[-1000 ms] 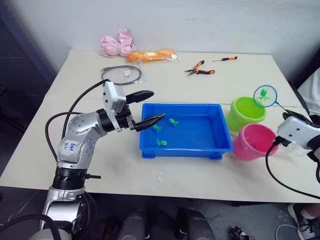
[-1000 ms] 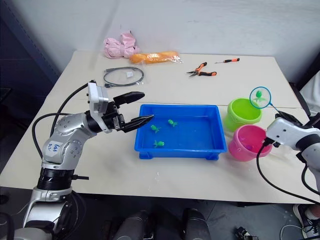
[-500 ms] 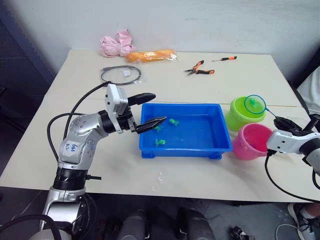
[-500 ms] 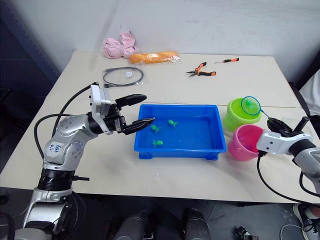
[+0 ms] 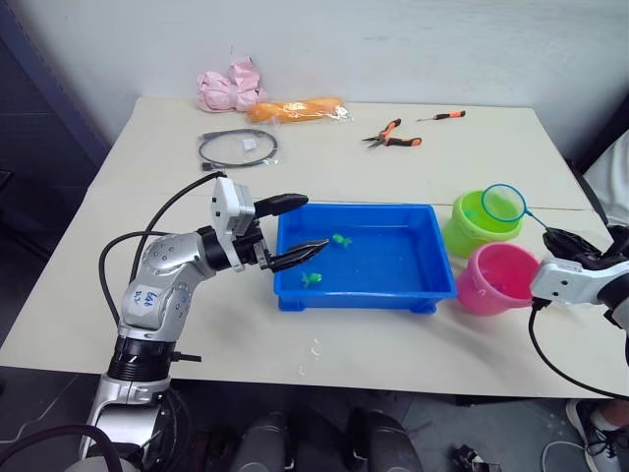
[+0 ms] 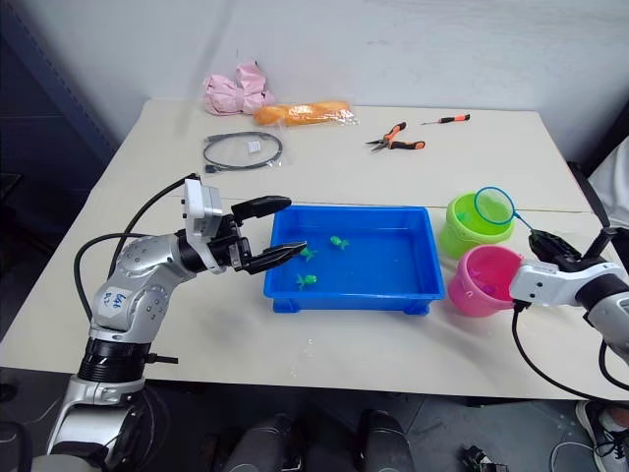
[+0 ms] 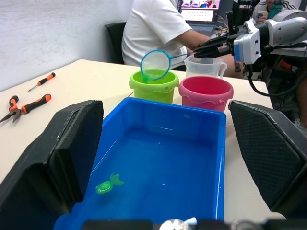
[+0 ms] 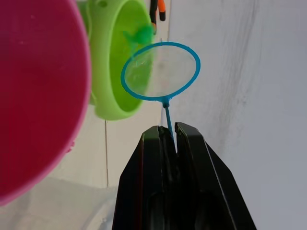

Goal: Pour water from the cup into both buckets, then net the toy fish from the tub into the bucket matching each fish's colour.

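The blue tub [image 5: 388, 285] sits mid-table with green toy fish [image 5: 341, 239] floating in it. My left gripper [image 5: 313, 222] stands open at the tub's left end, one finger over the rim. To the tub's right are the lime green bucket [image 5: 470, 228] and the pink bucket [image 5: 496, 280]. My right gripper [image 5: 562, 243] is shut on the net's thin handle. The net's hoop [image 5: 503, 204] is empty and hangs over the green bucket's rim. A green fish [image 8: 141, 34] lies inside the green bucket [image 8: 112, 72]. The clear cup [image 7: 206, 66] stands to the right of the pink bucket [image 7: 206, 93].
At the table's back lie orange-handled pliers [image 5: 396, 135], a screwdriver [image 5: 442, 116], a coiled cable [image 5: 239, 147], an orange packet [image 5: 295, 108] and a pink bundle [image 5: 231, 87]. A person in a white shirt [image 7: 158, 28] sits beyond the table's right end.
The net swung down over the green bucket, and the green fish it carried is out of it; the hoop is empty. My left gripper sank slightly at the tub's left end.
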{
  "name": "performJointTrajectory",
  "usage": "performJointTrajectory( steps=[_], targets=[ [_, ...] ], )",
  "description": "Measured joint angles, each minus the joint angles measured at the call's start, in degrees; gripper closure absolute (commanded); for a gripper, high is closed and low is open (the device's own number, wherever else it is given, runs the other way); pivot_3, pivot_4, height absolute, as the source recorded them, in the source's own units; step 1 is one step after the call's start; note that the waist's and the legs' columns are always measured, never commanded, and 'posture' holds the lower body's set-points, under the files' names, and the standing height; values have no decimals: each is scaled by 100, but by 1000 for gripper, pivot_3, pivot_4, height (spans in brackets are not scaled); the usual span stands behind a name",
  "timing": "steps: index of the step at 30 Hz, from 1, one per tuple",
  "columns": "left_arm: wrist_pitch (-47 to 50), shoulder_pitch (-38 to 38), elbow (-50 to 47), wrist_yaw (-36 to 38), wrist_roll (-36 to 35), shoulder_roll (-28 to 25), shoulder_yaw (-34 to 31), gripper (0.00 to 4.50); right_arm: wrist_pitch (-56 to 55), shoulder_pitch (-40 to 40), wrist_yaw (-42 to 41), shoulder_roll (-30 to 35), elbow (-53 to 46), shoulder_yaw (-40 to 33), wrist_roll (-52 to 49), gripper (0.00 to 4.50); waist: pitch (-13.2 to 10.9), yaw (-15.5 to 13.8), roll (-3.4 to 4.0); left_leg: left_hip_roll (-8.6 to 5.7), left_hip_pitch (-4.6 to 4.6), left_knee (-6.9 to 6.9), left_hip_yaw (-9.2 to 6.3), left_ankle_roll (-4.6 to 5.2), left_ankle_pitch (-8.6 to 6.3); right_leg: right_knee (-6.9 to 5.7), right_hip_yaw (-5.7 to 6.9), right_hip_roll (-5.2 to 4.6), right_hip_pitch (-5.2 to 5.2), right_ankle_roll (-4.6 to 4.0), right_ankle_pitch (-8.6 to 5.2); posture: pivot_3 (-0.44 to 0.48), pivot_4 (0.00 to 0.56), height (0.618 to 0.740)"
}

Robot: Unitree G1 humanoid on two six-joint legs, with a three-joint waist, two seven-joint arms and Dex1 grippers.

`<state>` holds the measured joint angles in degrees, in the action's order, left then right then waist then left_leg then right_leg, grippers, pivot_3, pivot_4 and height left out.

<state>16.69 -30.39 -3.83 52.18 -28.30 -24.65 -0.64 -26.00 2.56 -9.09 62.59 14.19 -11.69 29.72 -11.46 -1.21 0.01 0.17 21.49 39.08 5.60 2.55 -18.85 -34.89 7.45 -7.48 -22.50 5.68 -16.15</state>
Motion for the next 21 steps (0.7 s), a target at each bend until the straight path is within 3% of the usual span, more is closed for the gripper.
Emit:
performJointTrajectory(
  steps=[10, 13, 15, 18, 21],
  targets=[
    [-60, 17, -4, -9, 9, 30, -2, 33, 6, 396, -86, 49, 161, -119, -424, 4500, 0, 4, 0, 3, -1, 0, -1, -1, 0, -1, 0, 0, 0, 0, 0, 0, 150, 740],
    [-63, 197, -15, 5, 18, -102, -68, 33, 256, 536, -808, -177, -195, -284, -1615, 4500, 0, 19, 0, 5, -2, 0, -2, -1, 0, -1, 1, 1, 1, 0, 0, 0, 150, 740],
    [-64, 323, 4, 58, 14, -290, -174, 33, 908, 872, -1749, -308, -584, -274, -2918, 4500, -1, 80, 1, 9, -4, 1, -2, -1, 1, 5, 0, 0, 1, -1, 1, 0, 150, 740],
    [-57, 592, 12, 173, -11, -630, -434, 33, 2331, 1452, -2815, -343, -1337, -359, -4753, 4500, -2, 128, 3, 20, -7, 1, -9, -2, 0, -6, 8, -1, 3, -6, 0, 0, 150, 740],
    [-32, 783, 23, 266, -36, -862, -656, 33, 3948, 1753, -3184, -338, -2081, -283, -5850, 4500, -1, 89, 0, 22, -4, 2, -18, -1, -3, -7, 17, -7, 6, -11, -1, 0, 150, 740]
  ],
)
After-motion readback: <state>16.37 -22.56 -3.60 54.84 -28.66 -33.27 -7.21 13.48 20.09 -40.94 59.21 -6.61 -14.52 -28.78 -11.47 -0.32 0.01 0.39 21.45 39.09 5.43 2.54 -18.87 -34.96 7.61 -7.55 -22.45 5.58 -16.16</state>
